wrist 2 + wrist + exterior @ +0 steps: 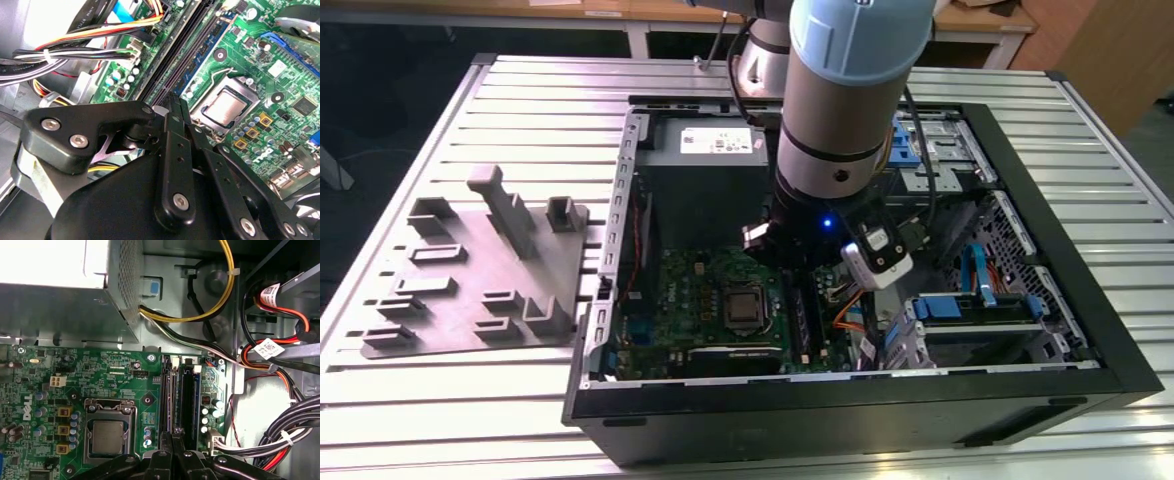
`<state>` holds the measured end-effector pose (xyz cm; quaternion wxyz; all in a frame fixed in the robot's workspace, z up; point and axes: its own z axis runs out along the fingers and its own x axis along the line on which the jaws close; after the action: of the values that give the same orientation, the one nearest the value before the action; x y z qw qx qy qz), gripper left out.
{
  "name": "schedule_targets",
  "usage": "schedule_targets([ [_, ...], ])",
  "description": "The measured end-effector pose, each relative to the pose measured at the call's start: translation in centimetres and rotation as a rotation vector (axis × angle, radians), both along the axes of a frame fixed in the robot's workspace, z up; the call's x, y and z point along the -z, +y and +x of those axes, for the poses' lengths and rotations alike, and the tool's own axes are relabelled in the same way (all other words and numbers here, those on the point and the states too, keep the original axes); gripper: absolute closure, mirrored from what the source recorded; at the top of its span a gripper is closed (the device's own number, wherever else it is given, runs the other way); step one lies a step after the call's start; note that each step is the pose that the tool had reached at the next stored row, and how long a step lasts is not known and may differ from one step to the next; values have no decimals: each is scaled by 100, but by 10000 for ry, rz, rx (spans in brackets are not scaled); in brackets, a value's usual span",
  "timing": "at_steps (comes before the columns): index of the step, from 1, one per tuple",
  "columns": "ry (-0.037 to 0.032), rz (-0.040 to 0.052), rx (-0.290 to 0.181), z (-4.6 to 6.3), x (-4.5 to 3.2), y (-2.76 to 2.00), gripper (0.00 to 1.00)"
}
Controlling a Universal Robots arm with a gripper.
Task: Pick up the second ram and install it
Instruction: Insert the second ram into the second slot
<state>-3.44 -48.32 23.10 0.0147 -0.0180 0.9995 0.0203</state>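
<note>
My gripper (176,100) (173,436) is shut, its two black fingers pressed flat together with no gap between them. The tips hang just over one end of the long black slot rails (180,395) (182,47) on the green motherboard (125,370). The square silver processor (107,436) (227,106) lies beside the rails. The second ram is hidden; I cannot tell whether a board sits between the fingers or in a rail. In the exterior view the arm (834,130) reaches down into the open computer case (1067,330), above the rails (807,320).
A power supply box (707,145) (50,265) fills the case's far end. Bundled cables (285,440) (75,55) run close beside the rails. A drive cage (974,310) sits at the exterior view's right. A grey fixture plate (480,270) lies on the slatted table outside the case.
</note>
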Motion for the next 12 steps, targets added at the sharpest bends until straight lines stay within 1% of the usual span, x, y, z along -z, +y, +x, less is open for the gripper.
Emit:
schedule_targets([
  [12,0,0,0,0,17,0,89],
])
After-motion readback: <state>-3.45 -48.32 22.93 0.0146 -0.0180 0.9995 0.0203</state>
